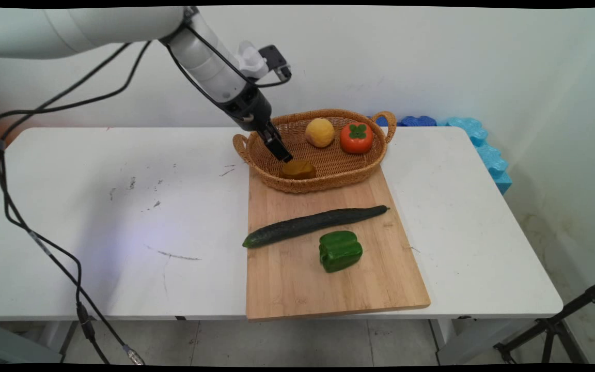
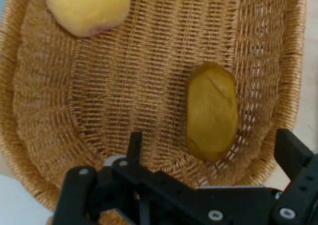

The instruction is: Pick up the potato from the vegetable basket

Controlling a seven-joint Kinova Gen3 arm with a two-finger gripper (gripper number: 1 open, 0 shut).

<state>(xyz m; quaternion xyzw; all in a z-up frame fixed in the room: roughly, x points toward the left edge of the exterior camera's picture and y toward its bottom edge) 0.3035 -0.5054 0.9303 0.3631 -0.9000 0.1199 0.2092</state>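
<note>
The brown oval piece (image 1: 298, 169) (image 2: 211, 111) (a potato, by the look) lies on the floor of the wicker basket (image 1: 328, 178) (image 2: 15, 135), at its near-left end, close to the wall; nothing else touches it.

The gripper (image 1: 283, 154) (image 2: 213, 144) hangs just above and to the upper left of it in the main view, tilted down into the basket; fingers spread wide, holding nothing. In the hand view the piece sits between the two fingers' lines but ahead of the tips, nearer the right finger than the left; no contact visible.

Further along the basket: a yellow round fruit (image 1: 319, 132) (image 2: 87, 9) and, beside it, an orange persimmon (image 1: 356, 137).

The basket stands on the far end of a wooden board (image 1: 297, 279); on the board nearer the camera, a cucumber (image 1: 313, 225) and a green pepper (image 1: 340, 250), just beside each other. The board lies on the white table (image 1: 122, 206).
</note>
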